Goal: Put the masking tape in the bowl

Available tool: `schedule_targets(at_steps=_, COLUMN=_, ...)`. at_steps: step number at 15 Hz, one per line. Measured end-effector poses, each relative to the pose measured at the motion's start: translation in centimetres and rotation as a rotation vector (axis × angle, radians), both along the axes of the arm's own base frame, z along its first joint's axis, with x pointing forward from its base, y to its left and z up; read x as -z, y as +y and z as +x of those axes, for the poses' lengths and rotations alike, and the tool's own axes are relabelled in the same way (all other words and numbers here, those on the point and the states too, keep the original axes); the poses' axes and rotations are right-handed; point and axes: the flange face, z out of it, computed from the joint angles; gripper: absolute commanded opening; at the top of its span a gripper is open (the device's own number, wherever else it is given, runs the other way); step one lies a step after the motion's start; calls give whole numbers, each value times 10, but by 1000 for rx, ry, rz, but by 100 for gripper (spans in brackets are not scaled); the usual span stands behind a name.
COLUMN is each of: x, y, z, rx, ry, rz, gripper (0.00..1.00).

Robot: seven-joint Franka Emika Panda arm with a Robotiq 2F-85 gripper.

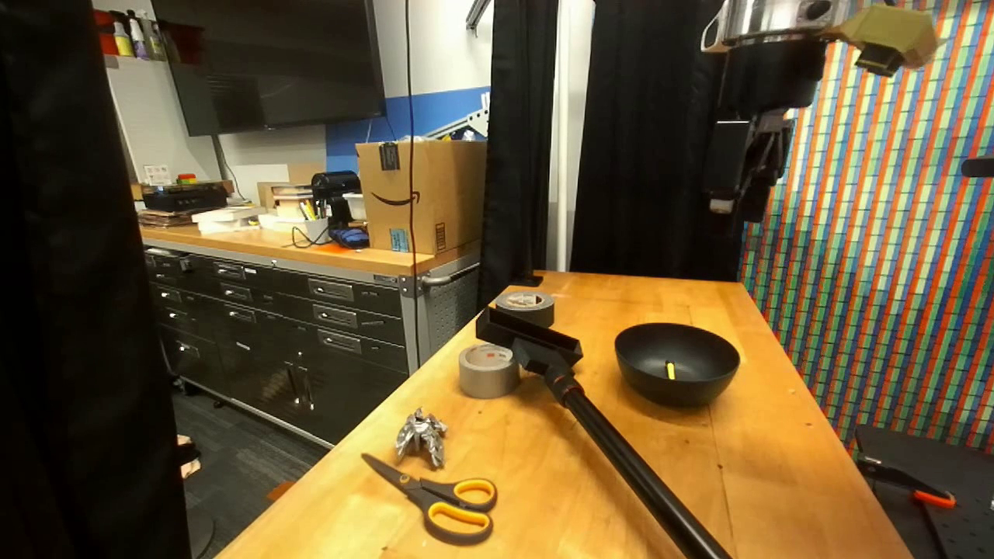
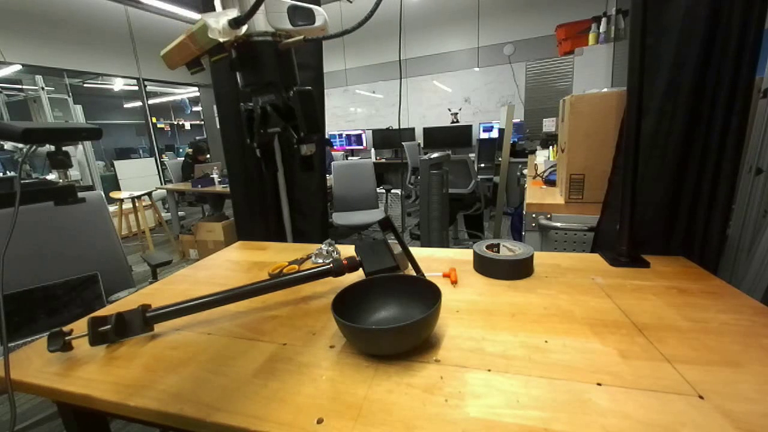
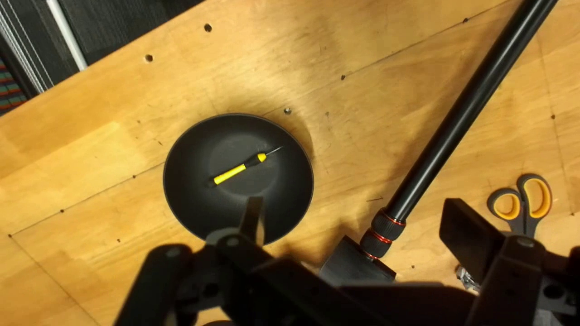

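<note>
The masking tape [image 1: 488,374] is a pale grey roll lying flat on the wooden table, beside the black head of a pole. The gripper hides it in the wrist view; in an exterior view the pole's head hides nearly all of it. The black bowl [image 1: 677,392] stands upright on the table, also in an exterior view [image 2: 386,336] and in the wrist view [image 3: 190,181]. A yellow and black screwdriver [image 3: 231,174] lies in it. My gripper [image 3: 353,203] is open and empty, high above the table in both exterior views [image 1: 738,203] [image 2: 282,141].
A black pole [image 1: 637,470] lies across the table between tape and bowl, its angular head [image 1: 536,338] raised near the tape. A darker tape roll [image 1: 526,310] stands behind. Crumpled foil [image 1: 422,439] and orange-handled scissors [image 1: 458,508] lie toward the front. An orange-handled tool [image 2: 452,276] lies near the bowl.
</note>
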Motion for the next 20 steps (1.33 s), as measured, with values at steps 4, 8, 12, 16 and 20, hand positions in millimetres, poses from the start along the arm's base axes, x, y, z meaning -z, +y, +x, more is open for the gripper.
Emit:
schedule_targets(at_steps=4, x=10, y=47, z=26, rx=15, ry=-55, rz=-56, gripper=100)
schedule_targets(at_steps=8, x=19, y=109, z=57, rx=21, ry=-104, rz=-107, gripper=100)
schedule_targets(at_steps=12, x=29, y=145, z=95, rx=30, ry=-152, rz=-141, gripper=100)
schedule_targets(at_steps=16, x=42, y=165, z=131, rx=34, ry=-182, rz=-177, gripper=100)
schedule_targets(at_steps=20, x=60, y=186, z=154, rx=25, ry=-186, rz=-191, gripper=100)
